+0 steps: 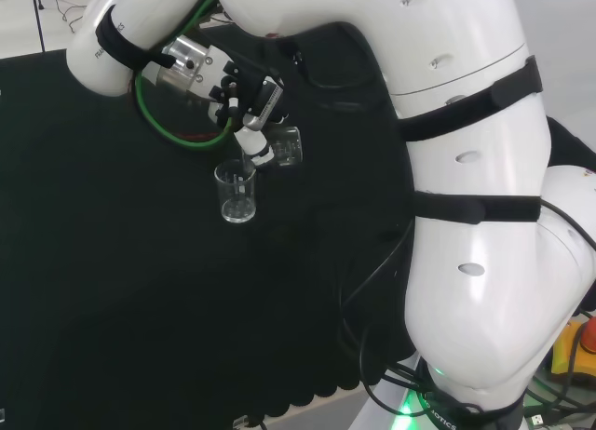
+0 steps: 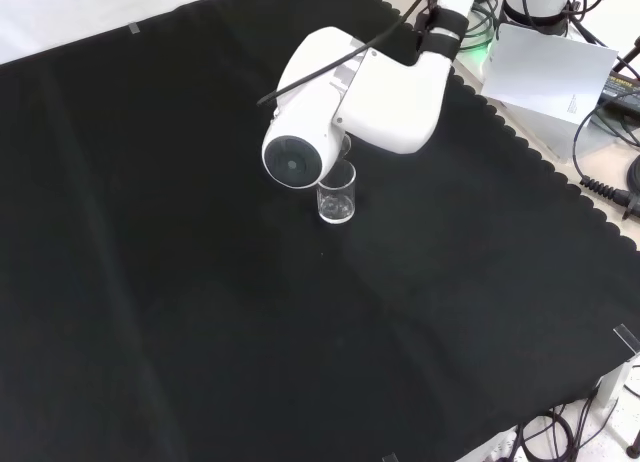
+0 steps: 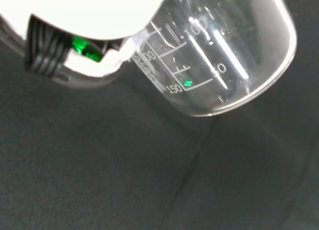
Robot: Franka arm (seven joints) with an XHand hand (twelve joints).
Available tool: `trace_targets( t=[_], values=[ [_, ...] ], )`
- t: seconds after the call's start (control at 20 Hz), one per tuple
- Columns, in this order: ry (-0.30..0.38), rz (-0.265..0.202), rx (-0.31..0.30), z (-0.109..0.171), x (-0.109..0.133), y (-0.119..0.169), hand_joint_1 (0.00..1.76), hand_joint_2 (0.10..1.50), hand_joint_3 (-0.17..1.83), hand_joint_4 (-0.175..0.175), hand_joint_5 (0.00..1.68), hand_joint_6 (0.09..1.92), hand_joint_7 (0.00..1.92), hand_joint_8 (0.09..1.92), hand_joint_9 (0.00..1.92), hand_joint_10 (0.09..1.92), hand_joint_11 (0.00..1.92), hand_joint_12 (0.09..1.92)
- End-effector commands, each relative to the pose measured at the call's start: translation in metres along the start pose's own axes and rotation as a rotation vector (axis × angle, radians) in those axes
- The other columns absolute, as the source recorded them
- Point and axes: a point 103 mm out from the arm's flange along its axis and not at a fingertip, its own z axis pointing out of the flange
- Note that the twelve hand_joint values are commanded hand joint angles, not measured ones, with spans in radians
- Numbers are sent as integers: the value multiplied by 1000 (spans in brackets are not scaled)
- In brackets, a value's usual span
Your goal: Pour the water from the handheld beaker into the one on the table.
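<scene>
In the head view the hand (image 1: 244, 100) hung over the middle of the bench (image 1: 112, 262), its fingers (image 1: 253, 151) curled around a clear beaker (image 1: 285, 145) that was tipped over on its side. Just beside and below it, a second clear beaker (image 1: 237, 192) stood upright on the black cloth, well away from every edge. In the front view the standing beaker (image 2: 337, 192) sat near the middle of the bench (image 2: 150, 312), partly behind the arm's white link (image 2: 350, 97) with its round grey cap. In the wrist view the held beaker (image 3: 224, 56) lay tilted against the white part of the hand (image 3: 84, 13), its printed scale readable and its base turned toward the cloth.
</scene>
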Motion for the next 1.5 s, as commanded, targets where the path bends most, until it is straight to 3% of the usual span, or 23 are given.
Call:
trace_targets(
  t=[0.05,1.0,1.3,1.5],
  values=[
    [-7,10,-12,-14,10,-8,1298,547,976,-175,1129,1049,1193,1026,1547,871,1145,839],
    [3,5,-24,-22,12,-10,1298,547,978,-175,1127,1052,1192,1029,1550,873,1146,842],
    [-23,11,-25,-27,15,-12,1297,547,979,-175,1127,1054,1191,1030,1550,873,1146,843],
    [28,-12,-50,-27,14,-14,1297,547,979,-175,1127,1054,1191,1031,1550,873,1146,843]
  ],
)
